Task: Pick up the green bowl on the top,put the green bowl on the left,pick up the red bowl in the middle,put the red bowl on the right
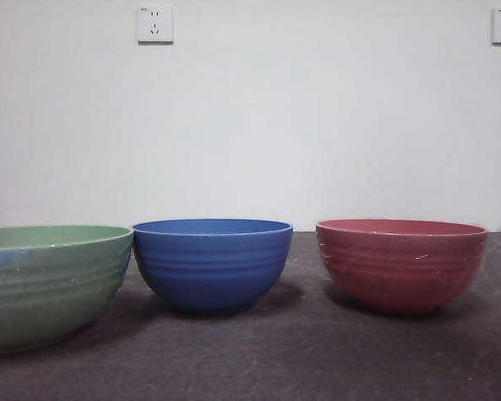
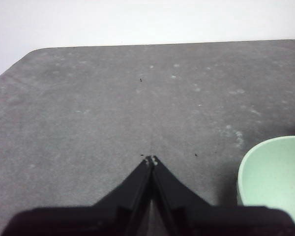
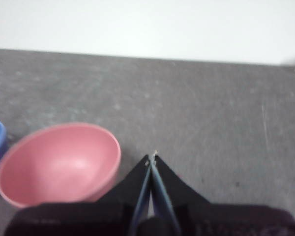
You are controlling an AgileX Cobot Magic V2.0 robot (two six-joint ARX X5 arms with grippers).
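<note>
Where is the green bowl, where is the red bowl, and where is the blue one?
green bowl (image 1: 54, 284), front view, on its ribbed outer wall.
red bowl (image 1: 401, 267), front view, on its ribbed outer side.
blue bowl (image 1: 212, 267), front view, on the middle of its outer wall.

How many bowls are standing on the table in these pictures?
3. The green bowl is at the left of the front view, the blue bowl in the middle, the red bowl at the right. All stand apart, none stacked.
</note>
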